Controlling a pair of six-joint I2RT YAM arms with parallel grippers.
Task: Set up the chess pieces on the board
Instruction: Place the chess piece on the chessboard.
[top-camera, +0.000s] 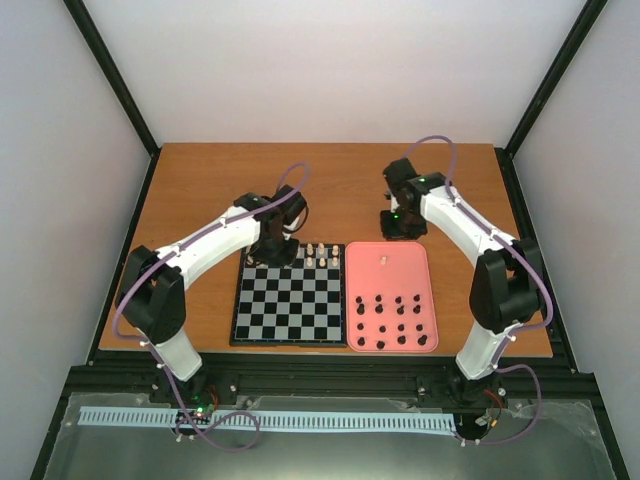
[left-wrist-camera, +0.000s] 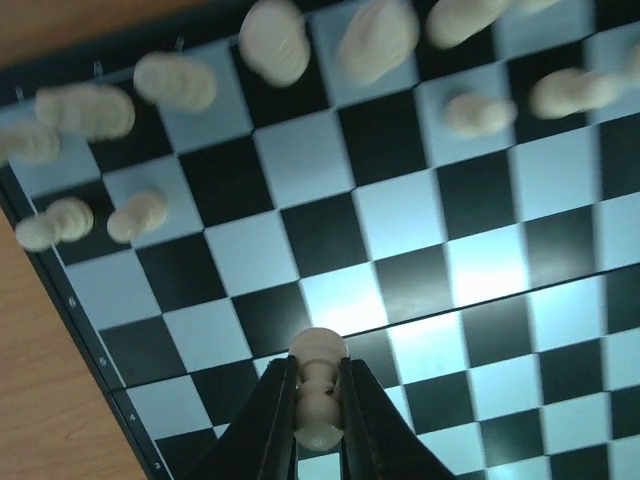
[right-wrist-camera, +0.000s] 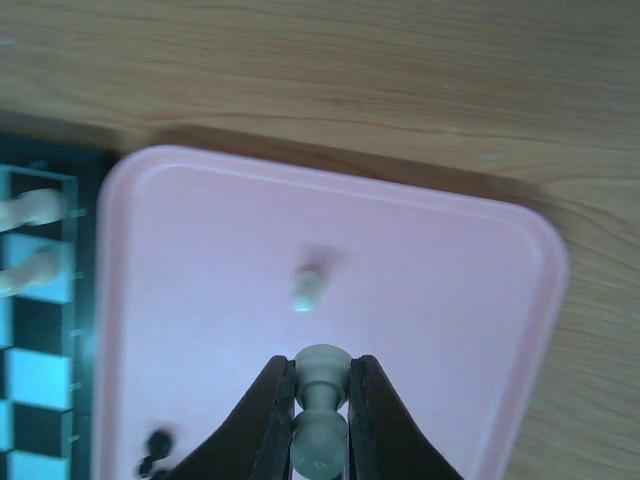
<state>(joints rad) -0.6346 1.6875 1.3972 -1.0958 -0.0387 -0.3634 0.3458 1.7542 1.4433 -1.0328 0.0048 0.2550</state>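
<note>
The board (top-camera: 290, 312) lies flat in front of the left arm. Several cream chess pieces (top-camera: 320, 255) stand on its far rows and show blurred in the left wrist view (left-wrist-camera: 275, 38). My left gripper (top-camera: 272, 248) hovers over the board's far left part, shut on a cream pawn (left-wrist-camera: 318, 385) above the checks (left-wrist-camera: 420, 190). My right gripper (top-camera: 400, 225) is over the far end of the pink tray (top-camera: 410, 262), shut on another cream pawn (right-wrist-camera: 320, 405). One small cream piece (right-wrist-camera: 308, 290) stays on the tray (right-wrist-camera: 450, 280) just ahead of it.
Several black pieces (top-camera: 395, 322) lie on the near half of the pink tray, and a few show in the right wrist view (right-wrist-camera: 155, 445). The board's edge (right-wrist-camera: 30, 330) with two cream pieces (right-wrist-camera: 30, 208) lies left of the tray. Bare wooden table (top-camera: 340, 190) lies beyond.
</note>
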